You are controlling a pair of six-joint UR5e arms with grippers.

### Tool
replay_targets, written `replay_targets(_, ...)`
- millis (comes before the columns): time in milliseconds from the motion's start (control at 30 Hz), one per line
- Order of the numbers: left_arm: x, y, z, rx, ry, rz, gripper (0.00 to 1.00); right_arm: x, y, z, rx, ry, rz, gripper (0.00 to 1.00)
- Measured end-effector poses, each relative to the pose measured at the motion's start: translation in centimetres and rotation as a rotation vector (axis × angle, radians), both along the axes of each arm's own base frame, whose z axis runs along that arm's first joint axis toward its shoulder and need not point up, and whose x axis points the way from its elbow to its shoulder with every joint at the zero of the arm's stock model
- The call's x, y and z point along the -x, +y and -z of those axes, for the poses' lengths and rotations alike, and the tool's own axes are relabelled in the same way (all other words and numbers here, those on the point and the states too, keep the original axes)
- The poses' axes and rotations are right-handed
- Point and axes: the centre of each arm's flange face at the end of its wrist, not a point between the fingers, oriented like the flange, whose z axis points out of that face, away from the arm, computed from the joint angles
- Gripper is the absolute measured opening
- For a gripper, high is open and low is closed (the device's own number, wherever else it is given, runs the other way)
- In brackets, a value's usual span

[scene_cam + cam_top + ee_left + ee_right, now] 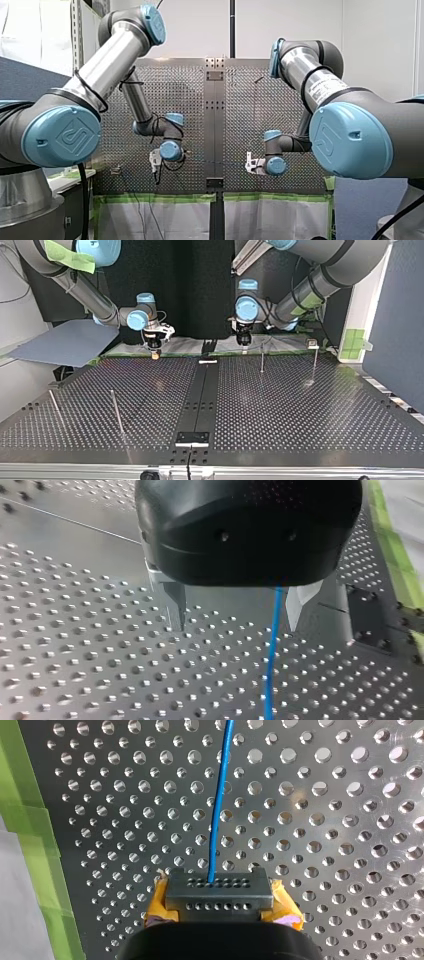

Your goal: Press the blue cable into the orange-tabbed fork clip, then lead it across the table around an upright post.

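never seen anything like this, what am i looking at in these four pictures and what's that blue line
Two robot arms work over a perforated metal table. One picture looks from behind the arms, one faces them from across the table, and two come from cameras on the wrists. A few thin upright posts stand on the table. The blue line is a blue cable: my right claw is shut on it, and it runs between the open fingers of my left claw.
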Motion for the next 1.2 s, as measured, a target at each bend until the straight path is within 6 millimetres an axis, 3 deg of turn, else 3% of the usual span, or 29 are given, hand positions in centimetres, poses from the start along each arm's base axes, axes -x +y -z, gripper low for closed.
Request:
replay_targets(233,-1.4,0.0,1.6,-0.036,0.029,-0.016,1.0,0.0,0.0,0.0,-0.001,0.0,-0.001,0.0)
replay_targets(700,-1.9,0.7,2.3,-0.073,0.043,-0.027,1.0,0.0,0.0,0.0,-0.001,0.0,-0.001,0.0)
replay_targets(967,-2.3,0.3,4.0,-0.098,0.06,-0.023,1.0,0.0,0.0,0.0,-0.002,0.001,-0.001,0.0)
replay_targets(1200,-3.5,0.0,3.6,-0.094,0.044,-0.025,1.0,0.0,0.0,0.0,-0.003,0.002,-0.001,0.0)
